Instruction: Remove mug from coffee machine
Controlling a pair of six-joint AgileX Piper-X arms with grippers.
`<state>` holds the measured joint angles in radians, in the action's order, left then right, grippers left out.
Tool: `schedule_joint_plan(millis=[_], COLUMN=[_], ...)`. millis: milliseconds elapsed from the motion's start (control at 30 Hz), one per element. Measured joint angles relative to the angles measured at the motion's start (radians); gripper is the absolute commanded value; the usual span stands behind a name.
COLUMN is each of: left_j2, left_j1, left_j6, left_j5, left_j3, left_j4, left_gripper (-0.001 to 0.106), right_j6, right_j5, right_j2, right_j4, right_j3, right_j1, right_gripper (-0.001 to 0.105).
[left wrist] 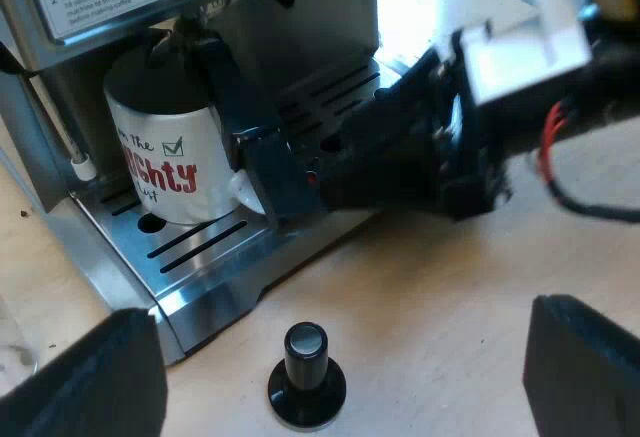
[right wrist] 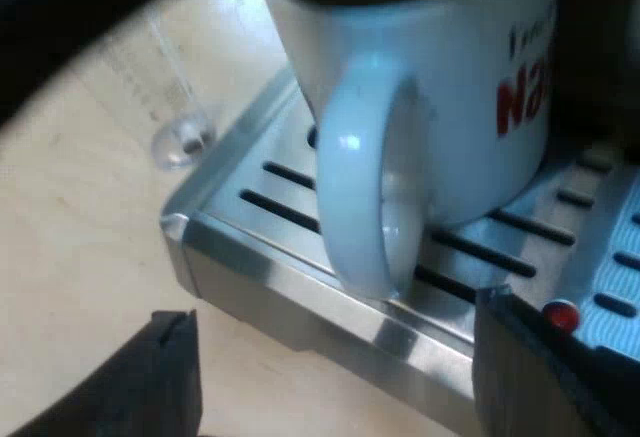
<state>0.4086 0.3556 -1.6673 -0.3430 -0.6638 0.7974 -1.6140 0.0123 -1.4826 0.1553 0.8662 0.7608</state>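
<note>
- Left wrist view: one mug [left wrist: 165,162] stands upright on the drip tray [left wrist: 215,277] of the coffee machine [left wrist: 60,77]. It is directly under the spout, where a pour would land, and has not yet been lifted off.
- The right gripper [left wrist: 262,172] reaches in at the side of the mug where the handle is. I judge this is to take the mug by the handle.
- The left gripper [left wrist: 345,307] hangs over the table with its fingers spread wide and nothing between them. It looks parked clear of the work.
- One tamper [left wrist: 306,377] with a black knob stands on the table near the tray's edge, apart from both grippers.
- Right wrist view: the mug's handle [right wrist: 370,177] points toward the right gripper [right wrist: 340,357]. Its two fingers stand apart, one on each side, released and not clamped on anything.
- One measuring glass [right wrist: 165,97] sits on the table near the tray's corner, out of the way.
- Count: one mug, one machine, one tamper, one glass, two grippers.
</note>
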Motion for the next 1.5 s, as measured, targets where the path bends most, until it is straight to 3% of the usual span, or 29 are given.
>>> schedule_joint_plan(millis=[267,1000,1500], left_j2=[0.000,0.000,0.000], left_j1=[0.000,0.000,0.000], left_j6=[0.000,0.000,0.000], left_j5=[0.000,0.000,0.000], left_j3=[0.000,0.000,0.000], left_j4=[0.000,0.006,0.015], left_gripper=[0.087,0.087,0.087], right_j6=[0.020,0.020,-0.032], right_j5=[0.094,0.152,0.170], right_j2=[-0.108,-0.267,-0.346], right_j4=[0.146,0.414,0.563], right_j3=[0.000,0.001,0.001], right_j1=[0.000,0.000,0.000], right_gripper=[0.059,0.059,0.059])
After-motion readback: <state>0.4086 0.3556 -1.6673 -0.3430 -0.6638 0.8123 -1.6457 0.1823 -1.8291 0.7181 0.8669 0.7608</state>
